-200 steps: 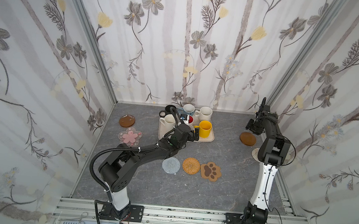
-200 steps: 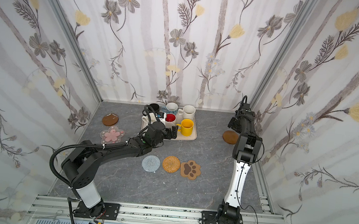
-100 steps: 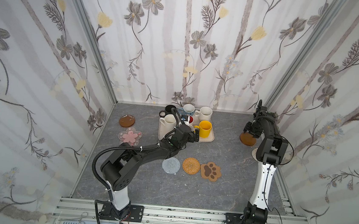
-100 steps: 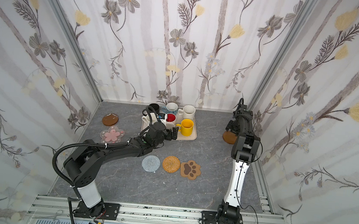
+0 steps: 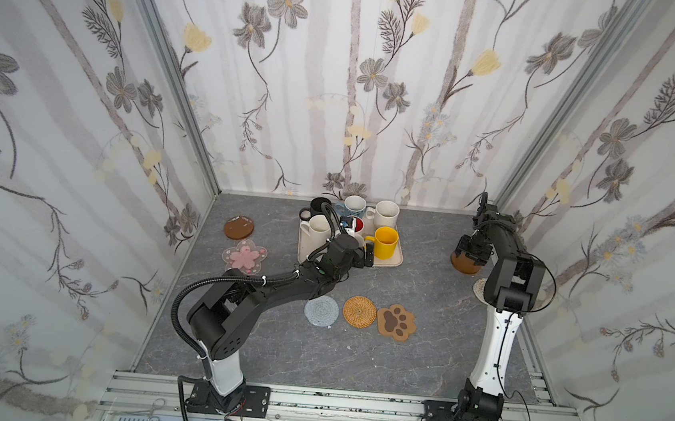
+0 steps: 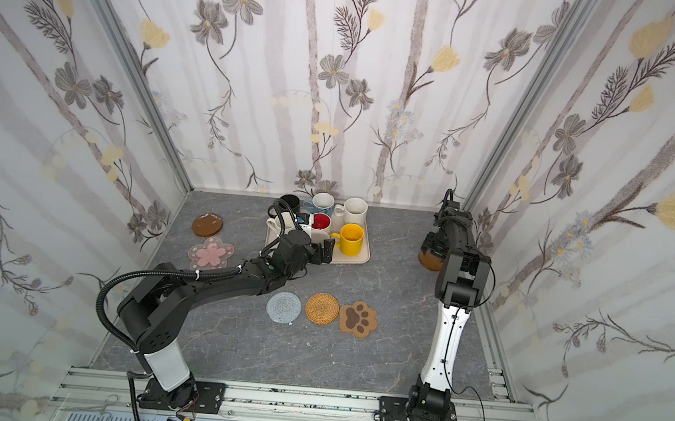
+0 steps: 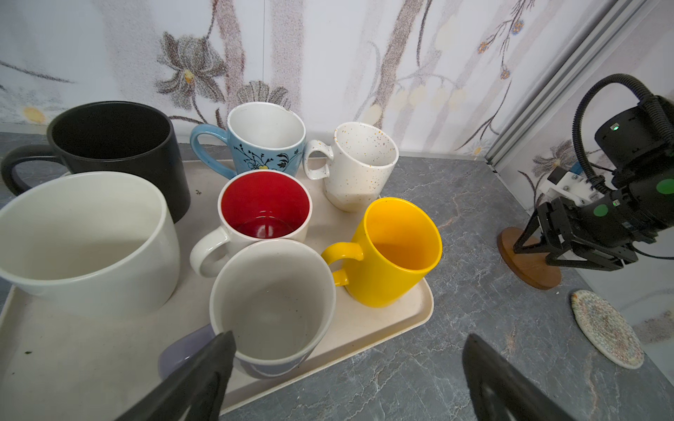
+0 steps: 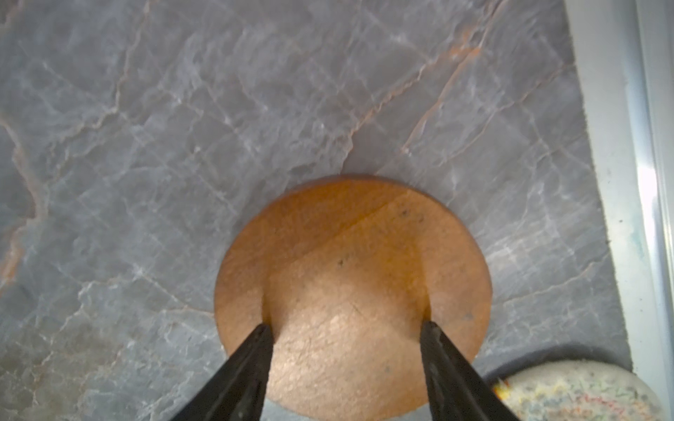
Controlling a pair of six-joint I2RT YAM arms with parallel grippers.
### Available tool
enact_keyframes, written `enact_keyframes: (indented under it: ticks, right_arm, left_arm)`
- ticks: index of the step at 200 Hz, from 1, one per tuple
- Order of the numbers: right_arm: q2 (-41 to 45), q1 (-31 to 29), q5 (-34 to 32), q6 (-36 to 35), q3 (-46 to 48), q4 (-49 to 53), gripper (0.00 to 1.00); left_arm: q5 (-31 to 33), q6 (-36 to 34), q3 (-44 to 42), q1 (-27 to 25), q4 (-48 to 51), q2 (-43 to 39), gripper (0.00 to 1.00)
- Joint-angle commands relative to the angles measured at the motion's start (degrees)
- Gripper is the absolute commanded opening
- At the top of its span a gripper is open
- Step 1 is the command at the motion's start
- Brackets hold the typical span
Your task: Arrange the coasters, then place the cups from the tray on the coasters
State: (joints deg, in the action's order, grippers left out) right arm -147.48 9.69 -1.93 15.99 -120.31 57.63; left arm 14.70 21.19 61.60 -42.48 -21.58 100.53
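Observation:
Several cups stand on the cream tray (image 7: 73,346) at the back: black (image 7: 113,145), blue patterned (image 7: 266,142), speckled white (image 7: 361,164), red-lined (image 7: 264,207), yellow (image 7: 397,251), a large white one (image 7: 84,240) and a lavender one (image 7: 273,302). My left gripper (image 7: 348,350) is open at the tray's front edge, one finger beside the lavender cup. My right gripper (image 8: 346,327) is open, its tips down over a brown wooden coaster (image 8: 350,255) that lies flat by the right wall. In a top view that coaster (image 5: 465,266) shows under the right gripper (image 5: 471,254).
Other coasters lie on the grey table: a brown disc (image 5: 238,228) and a pink blossom (image 5: 245,256) at the left. Grey-blue crochet (image 5: 321,311), rattan (image 5: 360,311) and paw (image 5: 396,321) sit in a front row. A white woven coaster (image 7: 607,328) lies near the right wall.
My right gripper has come down from near the back right corner onto the brown wooden coaster, and its jaws have spread a little. The left arm has hardly moved.

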Motion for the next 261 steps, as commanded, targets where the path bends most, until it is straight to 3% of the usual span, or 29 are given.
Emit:
enact_keyframes:
  ticks: [1,63,86,105,163,261]
  right_arm:
    - [1.65,-0.62,0.99,-0.42,5.03,-0.5,0.66]
    - [9.89,-1.75,1.99,-0.24,18.66,-7.33,0.65]
    - [14.15,0.71,5.86,0.94,20.08,-11.21,0.69]
    - [15.29,2.79,10.91,0.56,17.77,-13.82,0.72]
    - [7.99,7.72,19.07,4.6,7.07,-15.97,0.74]
    - [0.61,10.78,26.66,5.45,0.07,-16.2,0.77]
  left_arm:
    - [0.11,0.08,-0.44,0.12,-0.2,-0.82,1.0]
    - [0.19,0.61,-1.63,0.2,-0.25,-2.09,1.0]
    - [0.07,0.56,-1.84,0.29,-0.3,-2.23,1.0]
    - [-0.28,0.61,-1.68,0.38,-0.3,-1.94,1.0]
    - [-0.37,0.34,-1.56,0.82,-0.24,-1.26,1.0]
    - [-4.15,2.27,-0.61,2.45,-0.21,1.06,1.0]
